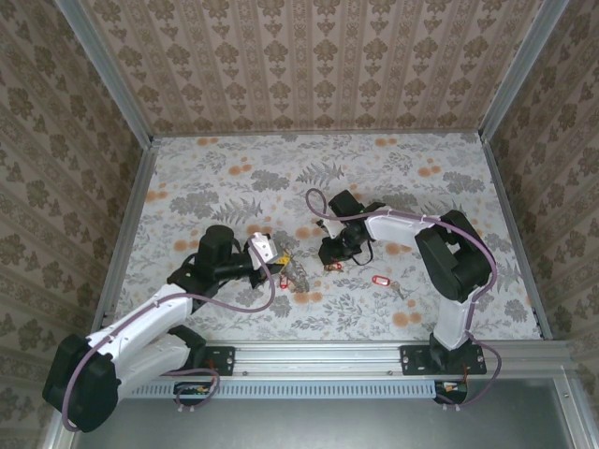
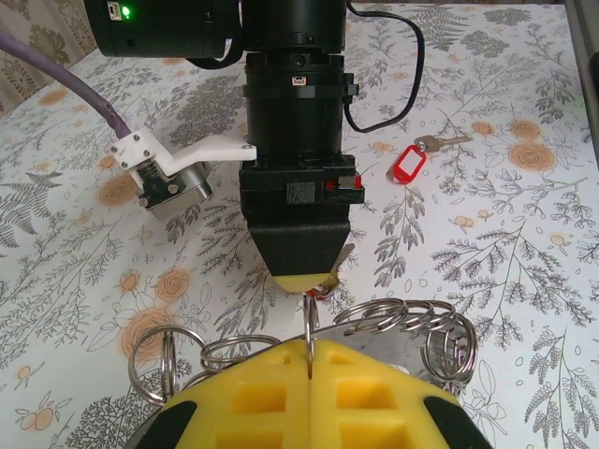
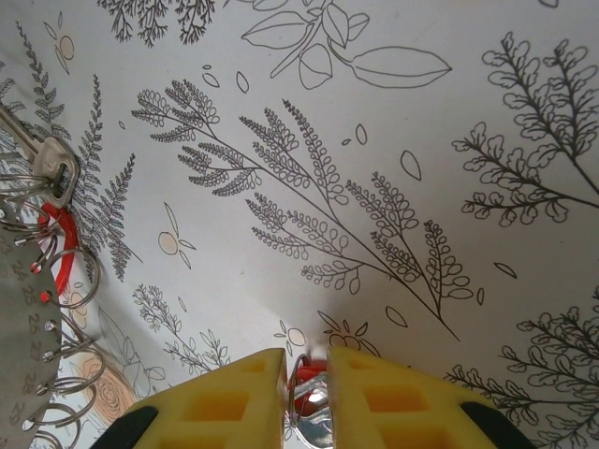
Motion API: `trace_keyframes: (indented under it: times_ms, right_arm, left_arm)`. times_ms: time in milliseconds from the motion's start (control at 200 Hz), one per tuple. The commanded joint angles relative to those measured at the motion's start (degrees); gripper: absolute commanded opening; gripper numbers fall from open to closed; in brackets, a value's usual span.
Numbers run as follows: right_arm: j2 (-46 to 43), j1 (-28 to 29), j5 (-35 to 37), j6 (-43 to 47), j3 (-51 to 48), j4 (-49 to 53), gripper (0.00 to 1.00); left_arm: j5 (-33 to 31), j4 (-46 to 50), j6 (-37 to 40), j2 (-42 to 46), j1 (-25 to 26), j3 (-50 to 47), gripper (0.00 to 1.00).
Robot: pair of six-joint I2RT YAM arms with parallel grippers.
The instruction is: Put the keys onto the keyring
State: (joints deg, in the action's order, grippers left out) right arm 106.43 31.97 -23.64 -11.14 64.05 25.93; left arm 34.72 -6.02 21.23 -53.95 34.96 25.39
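Observation:
My left gripper (image 2: 310, 348) is shut on one thin split ring of the keyring (image 2: 412, 323), a grey metal plate fringed with many wire rings, well above the table. Facing it, my right gripper (image 2: 304, 274) has a red-tagged key (image 3: 309, 393) between its yellow fingers, the jaws only a narrow gap apart, with the key down at the table, well below the pinched ring. In the top view the two grippers (image 1: 278, 265) (image 1: 329, 260) are apart at mid-table, only the left one at the keyring (image 1: 295, 276). Another red-tagged key (image 2: 408, 165) lies flat on the table behind. One key (image 3: 54, 168) hangs on the keyring (image 3: 23, 318).
The loose key (image 1: 379, 280) lies right of the right gripper, near the right arm's elbow. Patterned walls (image 1: 309, 56) enclose the floral table on three sides. A metal rail (image 1: 374, 354) runs along the near edge.

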Motion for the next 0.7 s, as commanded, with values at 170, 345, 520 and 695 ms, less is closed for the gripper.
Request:
trace_keyframes:
  times_ms: [170,345,520,695]
  right_arm:
    - [-1.98,1.06,-0.42,0.52,0.47,3.14,0.21]
    - [-1.93,1.42,1.75,0.76,1.08,4.39,0.19]
    - [-2.43,1.87,1.40,1.20,1.30,4.56,0.20]
    - [-3.10,2.22,2.56,1.75,1.11,6.73,0.22]
  left_arm:
    - [1.14,-0.74,0.39,0.08,0.37,1.88,0.00]
    - [1.13,-0.43,0.47,0.19,0.37,1.88,0.00]
    - [1.05,-0.31,0.55,0.32,0.46,1.95,0.00]
    - [1.00,-0.31,0.56,0.25,0.46,1.78,0.00]
